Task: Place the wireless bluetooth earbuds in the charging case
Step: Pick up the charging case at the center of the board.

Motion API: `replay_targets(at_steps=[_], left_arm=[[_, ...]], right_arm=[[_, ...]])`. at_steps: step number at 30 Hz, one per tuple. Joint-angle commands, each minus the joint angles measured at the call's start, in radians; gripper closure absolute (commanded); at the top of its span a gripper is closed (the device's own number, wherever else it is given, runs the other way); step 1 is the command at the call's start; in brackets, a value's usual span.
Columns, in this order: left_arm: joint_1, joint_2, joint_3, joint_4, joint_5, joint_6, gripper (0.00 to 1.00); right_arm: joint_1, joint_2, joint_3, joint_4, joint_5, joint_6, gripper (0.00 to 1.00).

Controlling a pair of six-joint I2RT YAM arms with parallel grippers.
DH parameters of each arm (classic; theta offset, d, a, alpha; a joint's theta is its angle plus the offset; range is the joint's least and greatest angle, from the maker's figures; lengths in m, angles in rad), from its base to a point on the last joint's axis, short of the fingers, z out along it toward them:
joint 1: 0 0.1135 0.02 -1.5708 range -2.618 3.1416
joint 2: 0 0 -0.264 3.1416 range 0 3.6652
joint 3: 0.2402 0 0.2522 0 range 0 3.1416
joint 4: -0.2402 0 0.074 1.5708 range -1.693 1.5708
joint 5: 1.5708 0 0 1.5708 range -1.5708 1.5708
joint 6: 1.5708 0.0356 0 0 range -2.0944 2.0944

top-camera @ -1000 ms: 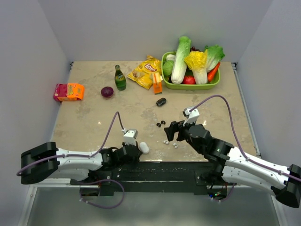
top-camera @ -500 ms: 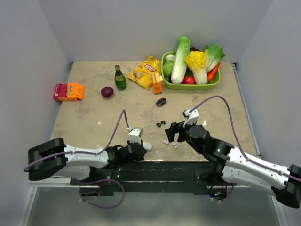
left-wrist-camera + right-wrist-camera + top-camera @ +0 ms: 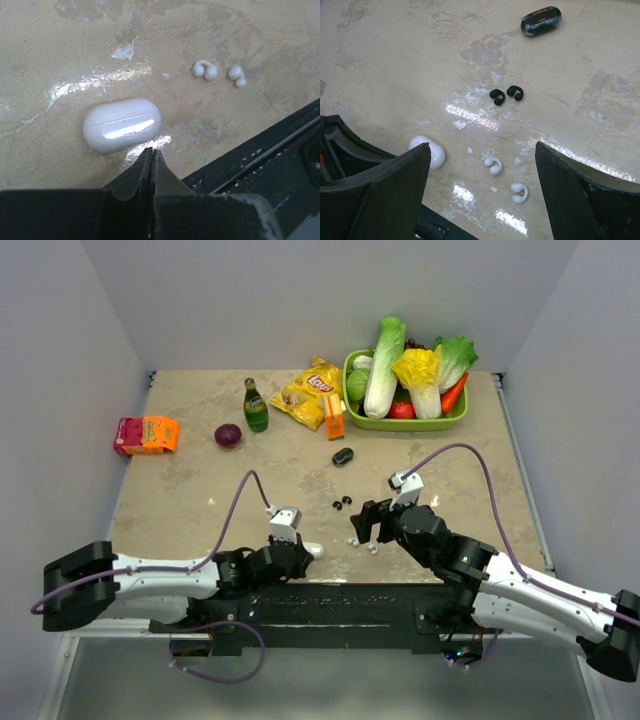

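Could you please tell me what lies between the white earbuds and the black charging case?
The two black earbuds lie there, touching neither the white earbuds nor the black charging case; the right wrist view shows this.

L gripper [image 3: 151,156] closed, R gripper [image 3: 481,150] wide

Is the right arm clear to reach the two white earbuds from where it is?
Probably yes: the right gripper hangs open close above the white earbuds, which lie loose on the table with nothing over them or in the way.

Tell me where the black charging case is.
Top view: the black charging case lies mid-table, beyond the black earbuds, near the front-left corner of the green basket.
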Motion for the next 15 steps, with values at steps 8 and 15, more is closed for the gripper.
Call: replay_targets(at_steps=[8,15], left_arm=[[-0.02,-0.162,-0.014,-0.164,-0.139,-0.029,0.0],[-0.02,0.016,0.104,-0.178,-0.128,0.01,0.0]], right_arm=[[0.004,-0.027,0.049,-0.03,-0.026,0.002,0.11],[0.002,-0.045,0.055,-0.047,-0.023,0.008,0.1]])
